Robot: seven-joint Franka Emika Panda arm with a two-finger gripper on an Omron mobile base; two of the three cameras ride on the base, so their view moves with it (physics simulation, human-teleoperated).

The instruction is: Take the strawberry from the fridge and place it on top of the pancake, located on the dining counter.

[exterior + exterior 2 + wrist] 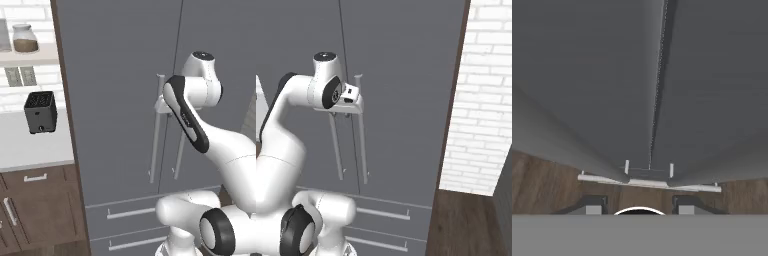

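The fridge (120, 100) fills the centre of both base views, its double doors closed. The gripper (347, 111) is seen at the upper ends of the two bar handles (362, 135), right of centre in the left base view; the fingers are open. A toaster (40, 112) is seen at the left.

The fridge (120, 100) is matt grey with silvery metal handles (156, 130), beside brown wood cabinets (40, 210).

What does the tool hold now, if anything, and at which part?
Nothing. The tool is at the upper part of the handles of the fridge; a grip is not visible.
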